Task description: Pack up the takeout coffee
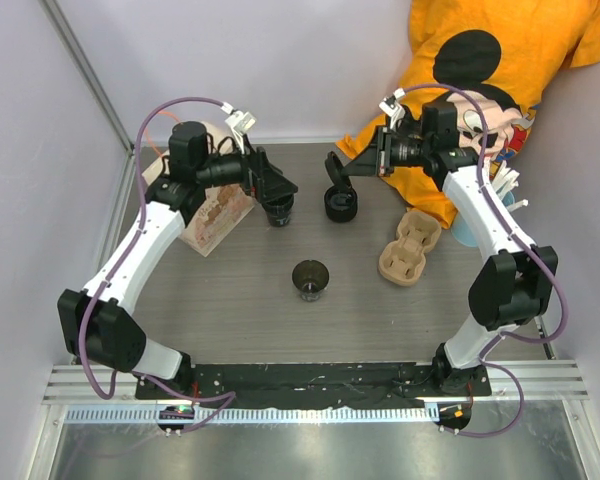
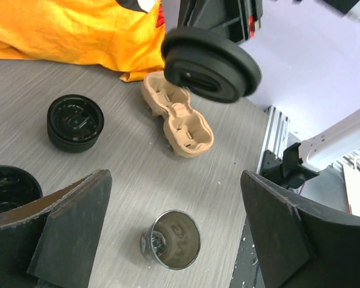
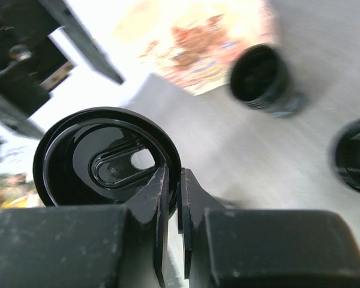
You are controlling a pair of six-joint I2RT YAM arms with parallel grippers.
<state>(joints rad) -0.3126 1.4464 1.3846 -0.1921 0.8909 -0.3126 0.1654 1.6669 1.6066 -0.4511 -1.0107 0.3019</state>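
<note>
We see the right jaws clamped on the black lid (image 3: 102, 162) held off the surface (image 1: 230, 325), the left jaws wide apart beside one black cup (image 1: 279, 212), and an open cup (image 1: 310, 279) standing mid-surface.

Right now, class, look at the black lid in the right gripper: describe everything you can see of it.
The black lid is round and glossy and looks like plastic. It has a raised rim and an oval recess in the middle, where a small sip hole lets light through. The right gripper is closed on its rim at one spot, with the jaws almost together. The lid is held tilted in the air, clear of the table, and nothing else touches it.
</note>
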